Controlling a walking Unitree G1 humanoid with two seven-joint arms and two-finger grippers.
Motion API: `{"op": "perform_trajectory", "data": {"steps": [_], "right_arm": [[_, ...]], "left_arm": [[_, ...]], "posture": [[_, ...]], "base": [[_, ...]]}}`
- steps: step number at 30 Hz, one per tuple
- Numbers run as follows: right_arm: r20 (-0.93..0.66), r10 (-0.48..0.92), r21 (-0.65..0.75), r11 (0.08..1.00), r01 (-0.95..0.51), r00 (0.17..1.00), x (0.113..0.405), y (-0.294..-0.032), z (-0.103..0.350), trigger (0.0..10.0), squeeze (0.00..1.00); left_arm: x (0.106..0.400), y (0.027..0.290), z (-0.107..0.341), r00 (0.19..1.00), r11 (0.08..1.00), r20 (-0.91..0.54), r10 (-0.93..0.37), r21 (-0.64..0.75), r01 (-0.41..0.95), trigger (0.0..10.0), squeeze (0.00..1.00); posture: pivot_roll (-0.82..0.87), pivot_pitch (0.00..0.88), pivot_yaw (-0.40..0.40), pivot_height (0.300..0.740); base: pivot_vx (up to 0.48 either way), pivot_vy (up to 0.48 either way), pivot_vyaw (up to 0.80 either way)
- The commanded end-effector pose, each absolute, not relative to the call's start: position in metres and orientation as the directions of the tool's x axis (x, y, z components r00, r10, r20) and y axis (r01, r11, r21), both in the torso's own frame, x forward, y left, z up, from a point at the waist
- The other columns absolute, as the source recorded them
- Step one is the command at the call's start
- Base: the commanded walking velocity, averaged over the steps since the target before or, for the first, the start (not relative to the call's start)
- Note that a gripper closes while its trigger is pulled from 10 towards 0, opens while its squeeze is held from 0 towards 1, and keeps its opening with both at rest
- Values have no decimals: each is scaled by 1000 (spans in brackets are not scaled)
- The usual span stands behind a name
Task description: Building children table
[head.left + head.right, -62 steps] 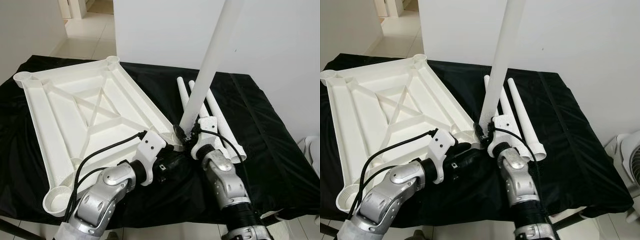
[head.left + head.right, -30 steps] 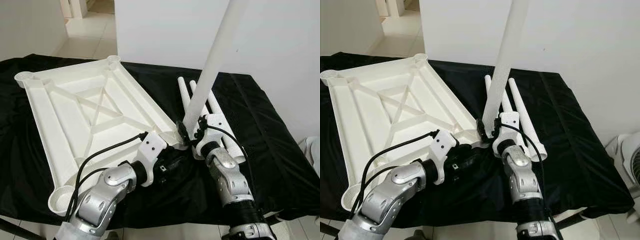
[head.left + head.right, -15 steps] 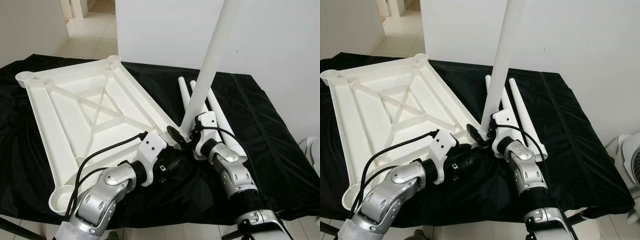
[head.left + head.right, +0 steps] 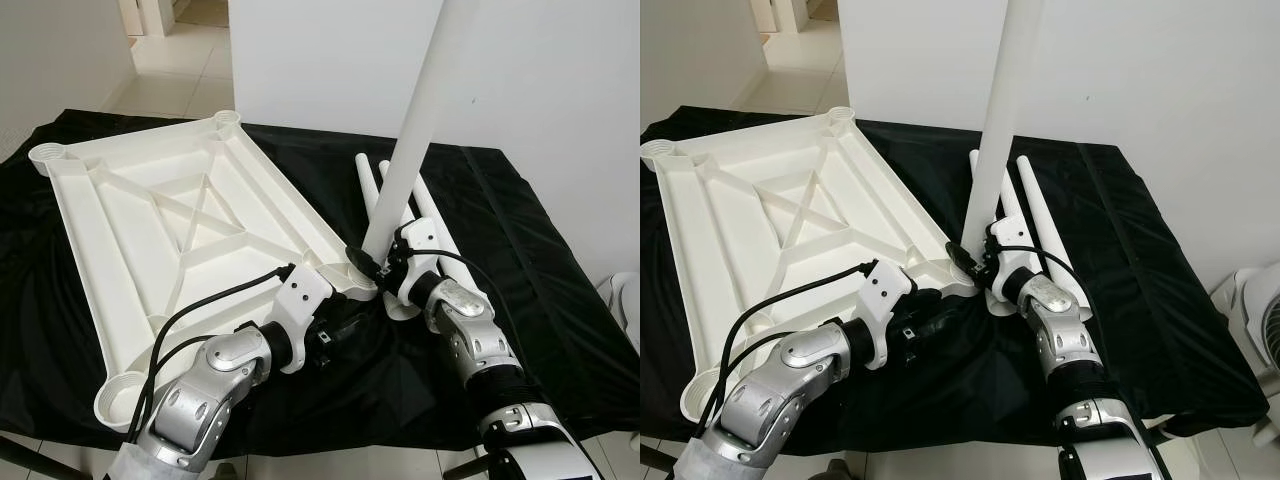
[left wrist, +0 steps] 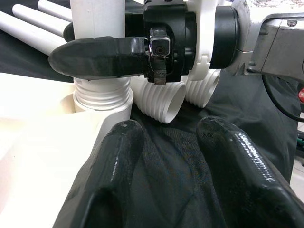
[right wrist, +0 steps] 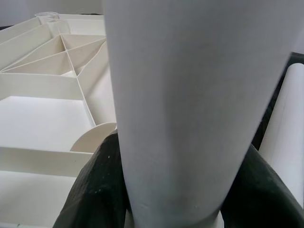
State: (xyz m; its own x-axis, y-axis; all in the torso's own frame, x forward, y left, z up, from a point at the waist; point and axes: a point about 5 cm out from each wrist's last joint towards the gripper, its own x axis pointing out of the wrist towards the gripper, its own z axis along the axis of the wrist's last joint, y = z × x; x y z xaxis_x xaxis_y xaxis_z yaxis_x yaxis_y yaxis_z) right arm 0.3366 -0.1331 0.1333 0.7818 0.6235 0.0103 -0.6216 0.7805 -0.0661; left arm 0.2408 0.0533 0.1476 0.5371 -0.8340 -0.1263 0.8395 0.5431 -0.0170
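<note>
Left eye view: right hand (image 4: 374,268) grasping upright white leg (image 4: 408,140) at frame center, its threaded end in corner socket of upturned tabletop (image 4: 150,230). Left hand (image 5: 173,175) released, fingers apart above black cloth (image 4: 520,270) of bench, just beside socket.

Work surface: table draped in black cloth (image 4: 560,300), creased, hanging over the near edge. Rear: white wall (image 4: 560,90), plain and evenly lit. Upper left: doorway (image 4: 180,20) to an adjoining space with pale tiled floor (image 4: 170,75), brightly lit. Lower right corner: white fan grille (image 4: 1260,310) beside the table.
</note>
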Motion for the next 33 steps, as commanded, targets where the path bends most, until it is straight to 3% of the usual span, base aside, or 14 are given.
{"op": "perform_trajectory", "data": {"steps": [1,3,4,6,7,11,18,20,28,30,33], "right_arm": [[27,613,-55,789,-611,789,336,-134,133,0,0],[32,607,-49,795,-605,794,336,-134,133,0,0],[34,582,-41,813,-580,813,337,-135,132,6902,0],[34,582,-41,813,-580,813,337,-135,132,6902,0],[36,547,-33,837,-546,836,337,-135,132,10000,0],[47,417,-24,909,-416,908,339,-134,129,10000,0],[54,303,-23,953,-302,951,340,-133,129,10000,0],[42,194,-4,981,-194,980,339,-130,129,10000,0],[36,77,20,997,-78,996,335,-125,128,10000,0],[11,-12,45,999,12,1000,328,-114,125,10000,0],[22,-3,50,999,2,1000,325,-106,127,10000,0]], "left_arm": [[239,51,148,535,541,-128,-835,-13,841,10000,0],[239,51,148,536,542,-127,-834,-14,840,10000,0],[239,50,149,537,543,-126,-834,-15,839,10000,0],[239,50,149,537,543,-126,-834,-15,839,10000,0],[239,50,148,539,545,-124,-833,-17,838,10000,0],[239,49,148,543,549,-121,-831,-24,836,10000,0],[239,49,148,543,550,-121,-831,-27,835,10000,0],[239,49,148,543,550,-122,-831,-28,835,10000,0],[239,50,148,542,549,-123,-831,-29,835,10000,0],[239,51,148,545,552,-123,-829,-28,834,10000,0],[240,51,149,547,553,-124,-828,-27,833,10000,0]], "posture": [[129,0,-68,740],[129,0,-69,740],[127,0,-75,740],[127,0,-75,740],[127,0,-75,740],[123,0,-78,740],[122,0,-79,740],[123,4,-76,740],[126,7,-78,740],[130,9,-75,740],[126,11,-73,740]], "base": [[0,0,0],[0,0,0],[0,0,0],[0,0,0],[0,0,0],[0,0,0],[0,0,0],[0,0,0],[0,0,0],[0,0,0],[0,0,0]]}}
